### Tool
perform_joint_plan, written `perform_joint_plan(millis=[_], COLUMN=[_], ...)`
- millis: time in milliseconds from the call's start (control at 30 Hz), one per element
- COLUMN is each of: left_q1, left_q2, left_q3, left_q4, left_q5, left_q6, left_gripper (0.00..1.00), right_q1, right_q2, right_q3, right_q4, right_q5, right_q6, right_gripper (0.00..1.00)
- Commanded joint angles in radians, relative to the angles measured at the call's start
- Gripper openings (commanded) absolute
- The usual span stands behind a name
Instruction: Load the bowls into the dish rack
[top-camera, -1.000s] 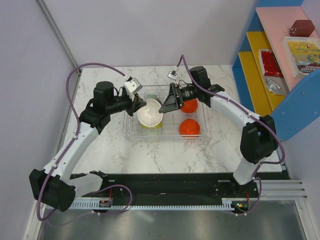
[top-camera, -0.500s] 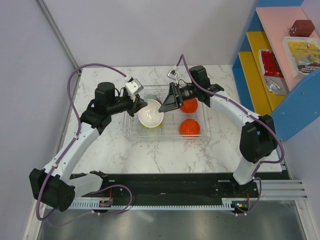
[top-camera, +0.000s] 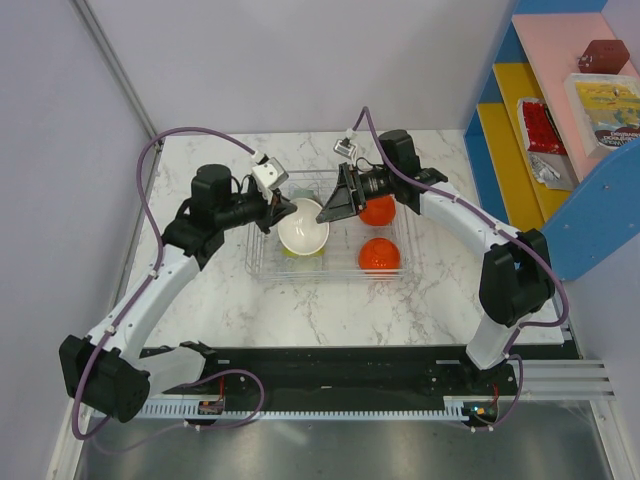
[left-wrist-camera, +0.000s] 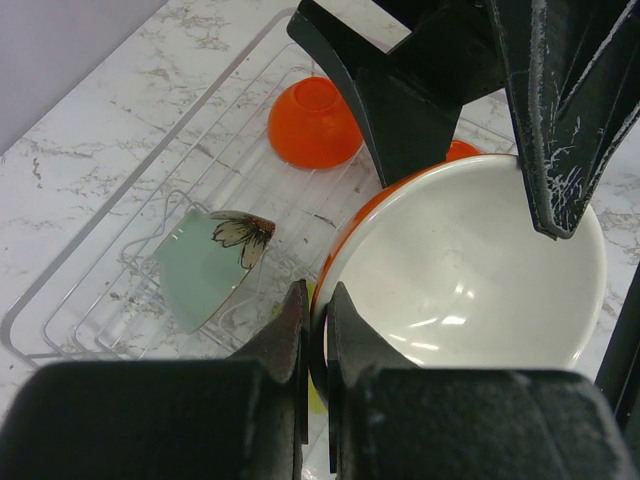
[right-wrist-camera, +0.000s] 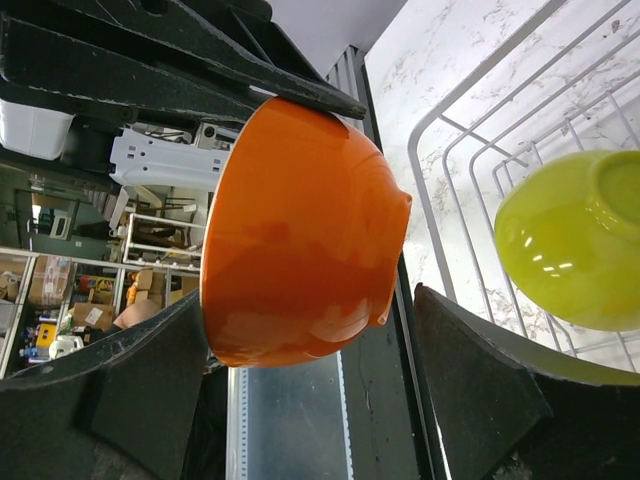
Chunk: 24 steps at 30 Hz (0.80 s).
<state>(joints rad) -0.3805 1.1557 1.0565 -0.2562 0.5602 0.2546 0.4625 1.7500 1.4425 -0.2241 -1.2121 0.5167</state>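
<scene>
A bowl (top-camera: 302, 232), white inside and orange outside, hangs tilted over the left part of the clear dish rack (top-camera: 330, 277). My left gripper (top-camera: 280, 212) is shut on its rim (left-wrist-camera: 335, 250), one finger inside and one outside. My right gripper (top-camera: 325, 213) is open from the other side, its fingers (right-wrist-camera: 470, 390) standing on either side of the bowl's orange wall (right-wrist-camera: 300, 230), with a gap at the right finger. Two orange bowls (top-camera: 378, 210) (top-camera: 379, 254) lie upside down in the rack. A yellow-green bowl (right-wrist-camera: 575, 240) lies under the held one.
A pale green glass dish with a flower print (left-wrist-camera: 205, 265) leans in the rack's left end. A blue, yellow and pink shelf (top-camera: 560, 120) with packets stands at the right edge of the marble table (top-camera: 200, 300).
My right gripper's fingers have drawn closer together around the held bowl. The left gripper and bowl have barely shifted.
</scene>
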Motion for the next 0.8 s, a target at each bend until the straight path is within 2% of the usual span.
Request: perform_joint_plan(millis=[0, 467, 567, 600, 667, 700, 767], left_q1=[-0.011, -0.012, -0.012, -0.012, -0.012, -0.012, -0.012], left_q2=[0.002, -0.004, -0.014, -0.013, -0.01, -0.01, -0.008], left_q3=[-0.003, -0.006, -0.013, -0.013, -0.016, -0.016, -0.018], left_q4=[0.069, 0.078, 0.084, 0.083, 0.083, 0.083, 0.084], left_q5=[0.03, 0.01, 0.006, 0.006, 0.006, 0.006, 0.006], left_q6=[-0.034, -0.032, -0.032, -0.032, -0.032, -0.032, -0.031], left_gripper=[0.02, 0.02, 0.02, 0.02, 0.02, 0.02, 0.02], right_q1=[0.01, 0.018, 0.018, 0.018, 0.018, 0.018, 0.019], right_q2=[-0.006, -0.021, -0.021, -0.017, -0.014, -0.011, -0.01], right_q3=[0.027, 0.006, 0.007, 0.009, 0.01, 0.01, 0.006], right_q4=[0.049, 0.055, 0.06, 0.061, 0.077, 0.083, 0.097], right_q5=[-0.047, -0.052, -0.059, -0.066, -0.084, -0.09, -0.099], right_q6=[0.003, -0.014, -0.012, -0.011, 0.006, 0.009, 0.023], right_gripper=[0.87, 0.75, 0.7, 0.6, 0.48, 0.37, 0.24])
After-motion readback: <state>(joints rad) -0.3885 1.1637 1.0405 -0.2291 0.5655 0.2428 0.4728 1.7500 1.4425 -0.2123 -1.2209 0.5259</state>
